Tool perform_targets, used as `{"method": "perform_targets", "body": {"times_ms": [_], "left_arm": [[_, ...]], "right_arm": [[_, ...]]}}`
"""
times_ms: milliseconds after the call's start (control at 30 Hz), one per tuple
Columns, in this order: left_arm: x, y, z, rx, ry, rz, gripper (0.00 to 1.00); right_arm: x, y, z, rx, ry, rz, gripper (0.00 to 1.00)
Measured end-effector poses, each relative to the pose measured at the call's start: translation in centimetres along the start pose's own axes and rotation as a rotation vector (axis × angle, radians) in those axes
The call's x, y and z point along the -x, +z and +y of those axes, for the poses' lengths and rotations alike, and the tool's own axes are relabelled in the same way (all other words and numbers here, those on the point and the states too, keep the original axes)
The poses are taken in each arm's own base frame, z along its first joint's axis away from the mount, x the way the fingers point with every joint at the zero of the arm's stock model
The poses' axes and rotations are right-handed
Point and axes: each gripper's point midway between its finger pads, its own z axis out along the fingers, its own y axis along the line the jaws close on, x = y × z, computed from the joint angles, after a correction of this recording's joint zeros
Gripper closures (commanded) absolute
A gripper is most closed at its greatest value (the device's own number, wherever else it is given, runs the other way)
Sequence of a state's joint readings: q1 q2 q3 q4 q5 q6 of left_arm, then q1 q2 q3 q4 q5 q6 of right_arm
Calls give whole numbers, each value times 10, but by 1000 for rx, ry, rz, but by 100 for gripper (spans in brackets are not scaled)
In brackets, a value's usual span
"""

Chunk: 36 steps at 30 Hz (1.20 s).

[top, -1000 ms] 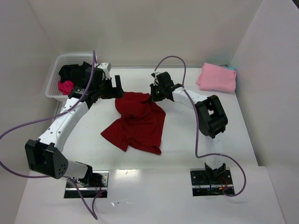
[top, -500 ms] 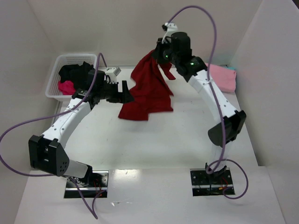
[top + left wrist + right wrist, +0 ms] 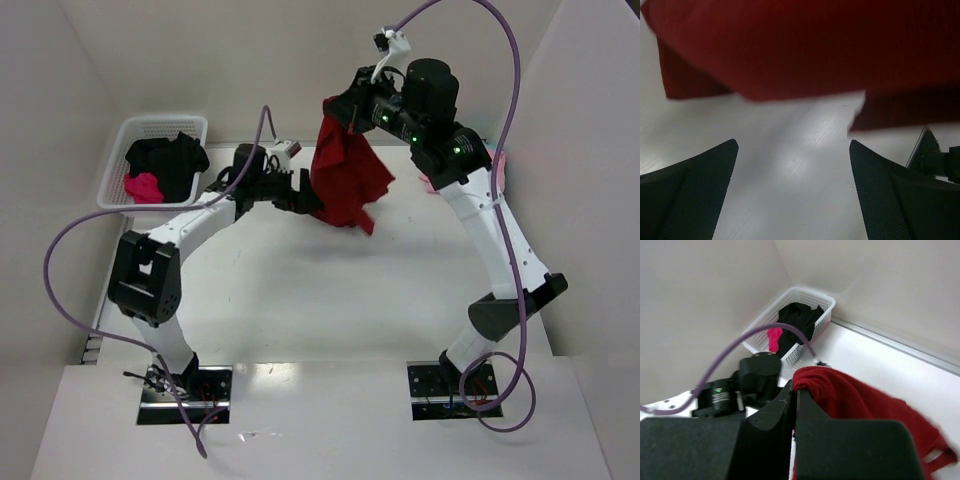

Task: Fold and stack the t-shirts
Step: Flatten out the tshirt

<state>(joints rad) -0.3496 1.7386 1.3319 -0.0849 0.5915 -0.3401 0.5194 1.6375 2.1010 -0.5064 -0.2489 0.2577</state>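
Observation:
My right gripper [image 3: 336,108] is raised high and shut on the top edge of the dark red t-shirt [image 3: 346,176], which hangs bunched below it, clear of the table. The right wrist view shows the jaws [image 3: 796,388] closed on a fold of the red cloth [image 3: 855,400]. My left gripper [image 3: 304,195] is open and empty, low beside the shirt's lower left edge. In the left wrist view the red cloth [image 3: 800,45] hangs just beyond the open gripper [image 3: 793,143], not between the fingers. A sliver of the pink shirt [image 3: 497,160] shows behind the right arm.
A white basket [image 3: 115,150] at the back left holds a black shirt [image 3: 165,155] and a magenta one [image 3: 142,187]; it also shows in the right wrist view [image 3: 825,305]. White walls close the back and both sides. The left arm's purple cable loops over the left half.
My right gripper has lifted the red shirt off the table, up and to the right, and it now hangs free. My left gripper has moved right towards the shirt's lower edge, still open.

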Motion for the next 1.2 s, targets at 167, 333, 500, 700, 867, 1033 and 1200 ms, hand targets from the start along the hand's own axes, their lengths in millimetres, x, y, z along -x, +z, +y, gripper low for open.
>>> {"method": "perform_targets", "body": {"times_ms": [167,333,500,700,867,1033,1200], "left_arm": [[-3,39,6,-21,18,12,0],[-23,69,21,20,10,44,4],[-32,82,23,8,19,43,79],[-28,82,23,16,11,27,100],[-2,60,24,122,68,-8,100],[84,-23,5,281,140,-181,100],[204,-185,-52,458,290,-588,100]], "right_arm": [[-5,-18,4,-8,19,19,100],[-4,-49,3,-57,15,4,100],[-5,-64,-2,-105,15,-8,100],[-9,-69,-16,-177,14,-17,100],[-9,-77,-41,-279,13,-37,100],[3,-91,-77,-411,-2,-83,100],[18,-100,-94,-489,-48,-133,100]]}}
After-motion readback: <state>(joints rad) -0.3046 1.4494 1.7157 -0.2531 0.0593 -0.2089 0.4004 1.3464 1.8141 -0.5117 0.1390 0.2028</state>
